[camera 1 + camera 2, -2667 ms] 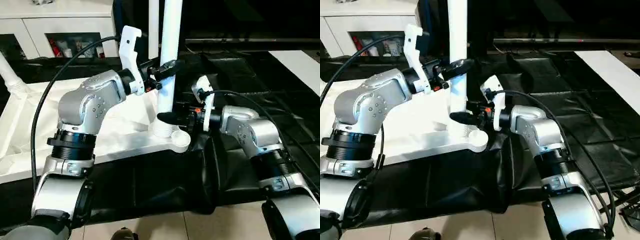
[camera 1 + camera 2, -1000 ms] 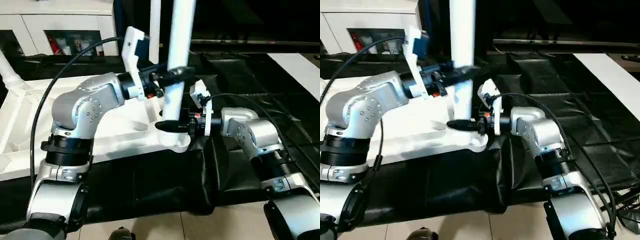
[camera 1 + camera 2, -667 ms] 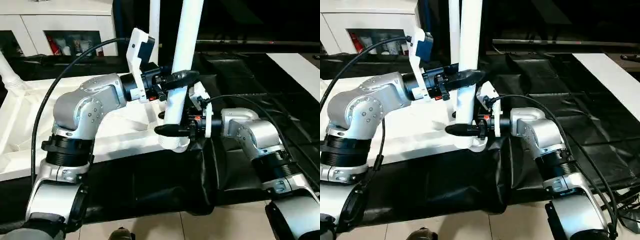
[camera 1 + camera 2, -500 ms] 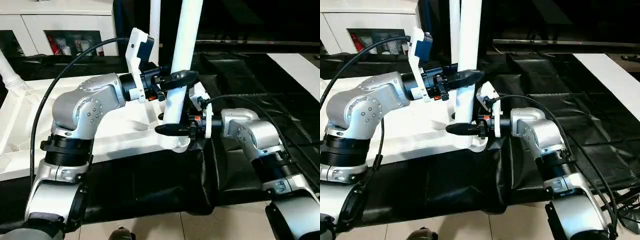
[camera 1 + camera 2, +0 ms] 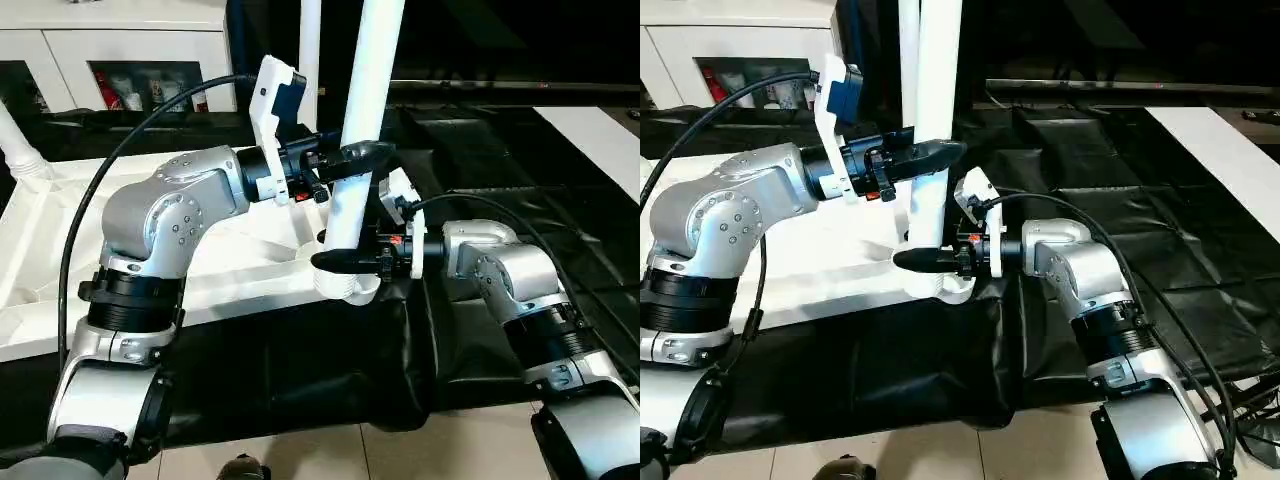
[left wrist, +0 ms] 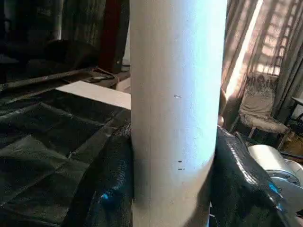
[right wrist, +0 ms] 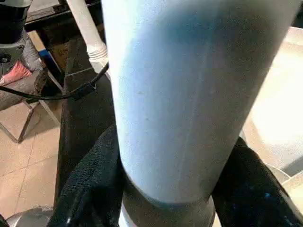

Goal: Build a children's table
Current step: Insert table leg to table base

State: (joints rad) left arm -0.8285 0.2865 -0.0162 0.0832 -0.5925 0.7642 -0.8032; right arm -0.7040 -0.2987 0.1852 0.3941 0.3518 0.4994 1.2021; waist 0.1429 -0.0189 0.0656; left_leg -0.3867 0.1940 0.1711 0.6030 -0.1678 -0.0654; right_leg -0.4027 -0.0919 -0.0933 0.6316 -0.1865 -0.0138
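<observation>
Black crinkled drape (image 5: 300,370); smooth white tapered leg (image 5: 362,120) upright.

Black-draped work table (image 5: 500,150), white cabinet (image 5: 120,45), beige tiled floor (image 5: 330,450).

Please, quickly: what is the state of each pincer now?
Left pincer: closed on the leg, higher up.
Right pincer: closed around the same leg, just above the socket.
</observation>
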